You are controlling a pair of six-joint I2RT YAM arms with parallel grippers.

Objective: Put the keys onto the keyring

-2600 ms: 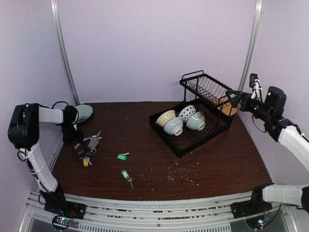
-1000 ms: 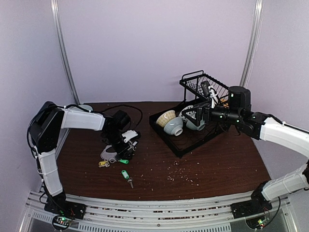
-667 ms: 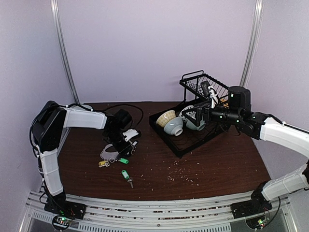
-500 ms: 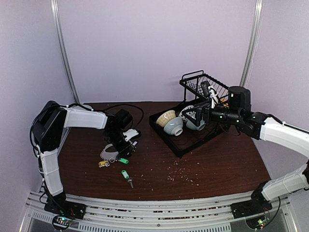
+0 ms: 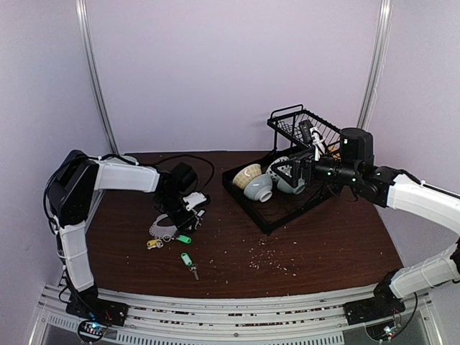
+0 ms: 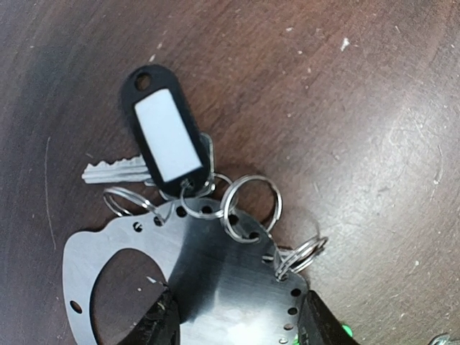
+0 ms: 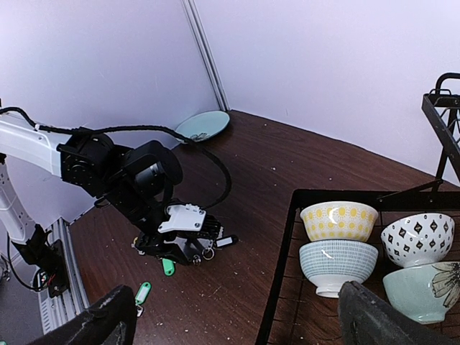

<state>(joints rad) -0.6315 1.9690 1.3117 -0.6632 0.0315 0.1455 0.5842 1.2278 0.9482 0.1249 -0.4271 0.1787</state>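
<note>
My left gripper (image 5: 188,215) is low on the table, shut across the keyring (image 6: 215,280), a flat silver-grey metal loop with a big cut-out and a row of small holes. Split rings (image 6: 250,208) hang from its holes, with a black tag (image 6: 162,136) and a silver key (image 6: 115,170). A green-tagged key (image 5: 185,239) lies just beside the gripper, another (image 5: 188,261) lies nearer the front, and a yellow-headed key (image 5: 153,244) lies left. My right gripper (image 5: 284,172) is open and empty, hovering over the dish rack.
A black dish rack (image 5: 267,215) with several bowls (image 5: 257,187) stands at the right rear, its upper tier (image 5: 305,129) behind. A teal plate (image 7: 203,125) lies at the back left corner. Crumbs are scattered over the brown table (image 5: 323,237).
Since 2.6 s ago my left gripper has moved with the keyring from the far left to the table's middle-left, and my right arm swung in over the rack. Almost still in the last second.
</note>
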